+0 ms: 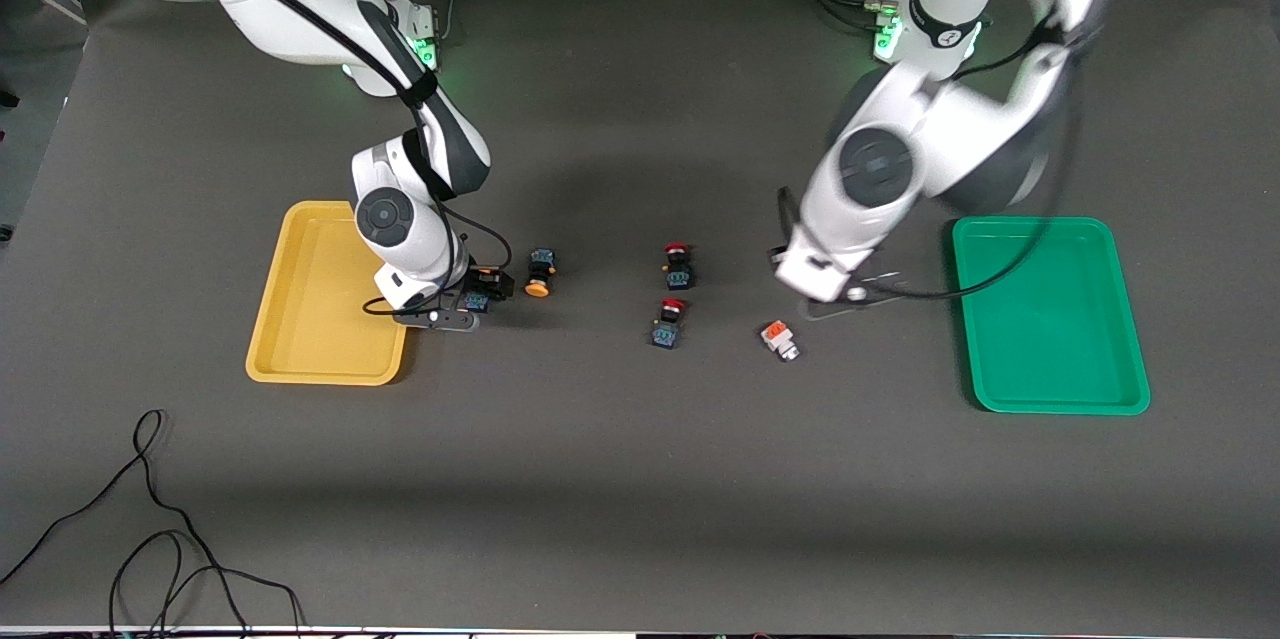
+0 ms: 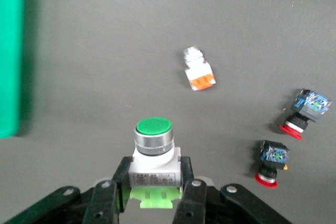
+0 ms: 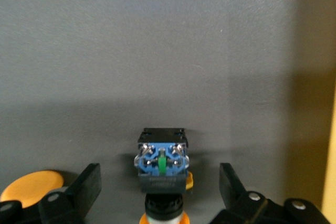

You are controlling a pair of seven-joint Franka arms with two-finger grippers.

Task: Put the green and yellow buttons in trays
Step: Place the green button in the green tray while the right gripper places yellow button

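The left gripper (image 2: 156, 187) pinches a green-capped white switch (image 2: 153, 153) and hangs over the bare worktop (image 1: 640, 479) between the green tray (image 1: 1050, 319) and a second white switch with an orange end (image 1: 779, 338), which lies on its side.

The right gripper (image 3: 160, 192) is spread around a yellow-capped switch (image 3: 161, 169) lying on the worktop just beside the yellow tray (image 1: 310, 309); its fingers (image 3: 86, 184) stand clear of the body. The other yellow-capped switch (image 1: 540, 272) lies close by, toward the table's middle. Two red-capped switches (image 1: 673, 291) lie near the centre.
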